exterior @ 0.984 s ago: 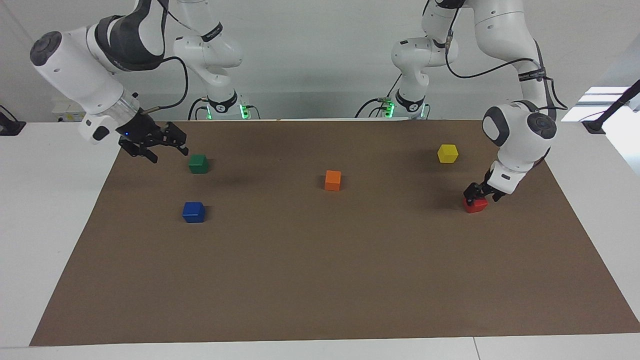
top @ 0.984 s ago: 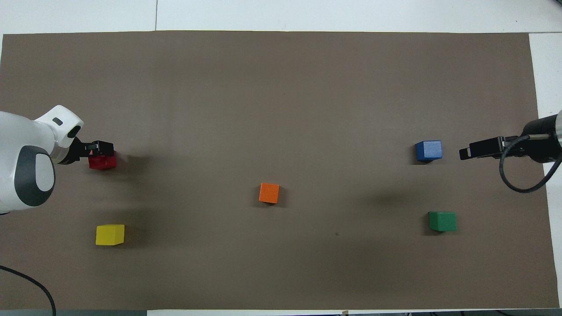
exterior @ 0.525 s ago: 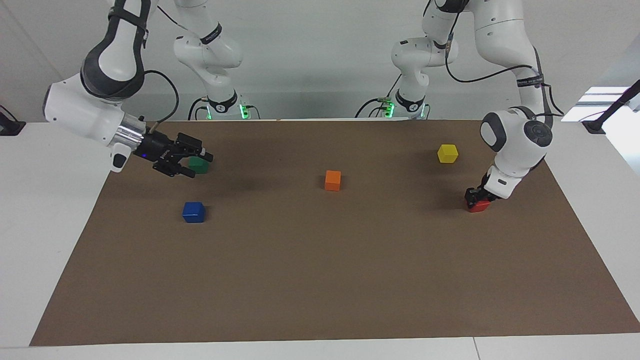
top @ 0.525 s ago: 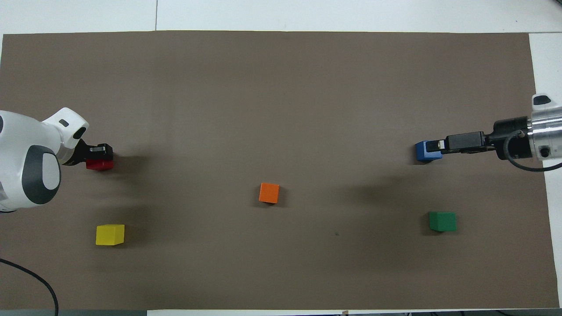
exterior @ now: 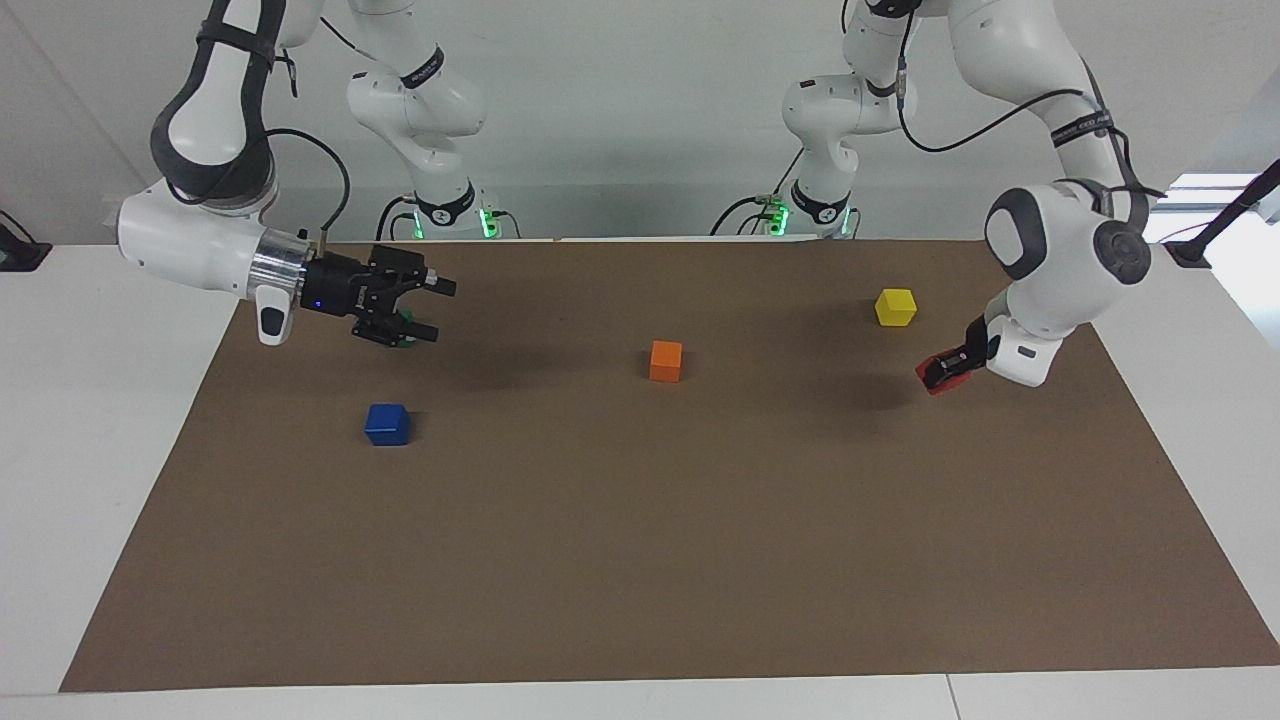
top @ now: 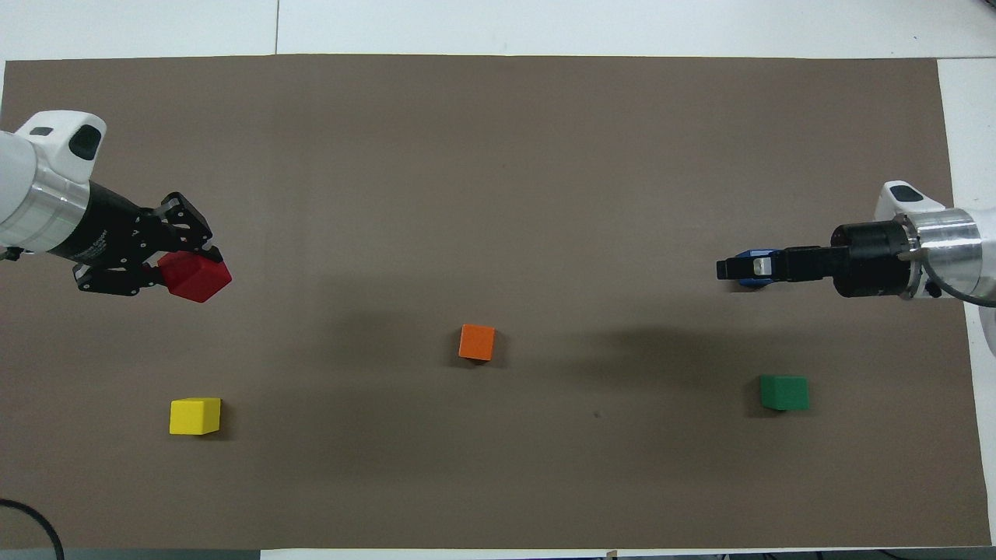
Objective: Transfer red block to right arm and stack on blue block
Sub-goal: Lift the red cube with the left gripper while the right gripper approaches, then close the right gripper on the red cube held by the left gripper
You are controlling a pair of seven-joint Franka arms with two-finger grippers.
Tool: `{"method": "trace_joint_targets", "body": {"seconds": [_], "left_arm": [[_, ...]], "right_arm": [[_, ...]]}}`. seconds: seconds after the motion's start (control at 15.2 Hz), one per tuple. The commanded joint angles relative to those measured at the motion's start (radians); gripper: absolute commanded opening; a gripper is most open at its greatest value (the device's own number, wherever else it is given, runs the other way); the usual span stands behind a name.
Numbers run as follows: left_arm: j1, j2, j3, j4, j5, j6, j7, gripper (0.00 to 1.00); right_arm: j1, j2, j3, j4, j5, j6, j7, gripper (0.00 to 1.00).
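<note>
My left gripper [exterior: 945,367] is shut on the red block [exterior: 934,374] and holds it tilted in the air above the mat, at the left arm's end of the table. The gripper [top: 183,270] and the block [top: 198,280] also show in the overhead view. The blue block [exterior: 387,424] sits on the mat at the right arm's end. My right gripper [exterior: 438,312] is open and empty, held level in the air. From above, the right gripper [top: 725,269] covers most of the blue block [top: 752,253].
The green block [top: 784,392] lies nearer to the robots than the blue block and is mostly hidden by the right gripper in the facing view. The orange block [exterior: 665,361] sits mid-mat. The yellow block [exterior: 895,307] lies near the left arm. The brown mat [exterior: 640,560] covers the table.
My left gripper has lifted the red block off the mat and tilted it. My right gripper has swung in over the mat toward the middle and risen.
</note>
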Motion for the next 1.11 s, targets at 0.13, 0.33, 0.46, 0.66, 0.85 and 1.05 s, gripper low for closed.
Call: {"method": "trace_joint_targets", "body": {"seconds": [0.13,0.33,0.46,0.66,0.85,1.05], "left_arm": [[-0.092,-0.117,-0.076,-0.010,-0.192,-0.034,-0.528,0.00],[-0.098,-0.134,-0.211,-0.030,-0.293,0.114,-0.857,0.00],[-0.127,-0.138,-0.261,-0.058,-0.307,0.234,-1.019,0.00],[-0.201,-0.141,-0.264,-0.079,-0.332,0.339,-1.239,0.00],[-0.229,-0.170,-0.265,-0.156,-0.333,0.431,-1.247,0.00],[-0.258,-0.196,-0.267,-0.213,-0.336,0.500,-1.258,0.00]], "right_arm": [[0.012,-0.014,0.003,-0.122,0.194,-0.158,-0.119,1.00],[0.056,0.041,0.003,-0.188,0.310,-0.253,-0.285,1.00],[0.091,0.107,0.003,-0.206,0.343,-0.310,-0.425,1.00],[0.157,0.180,0.003,-0.226,0.412,-0.425,-0.527,1.00],[0.222,0.178,0.003,-0.257,0.498,-0.467,-0.531,1.00],[0.277,0.226,0.005,-0.258,0.505,-0.502,-0.586,1.00]]}}
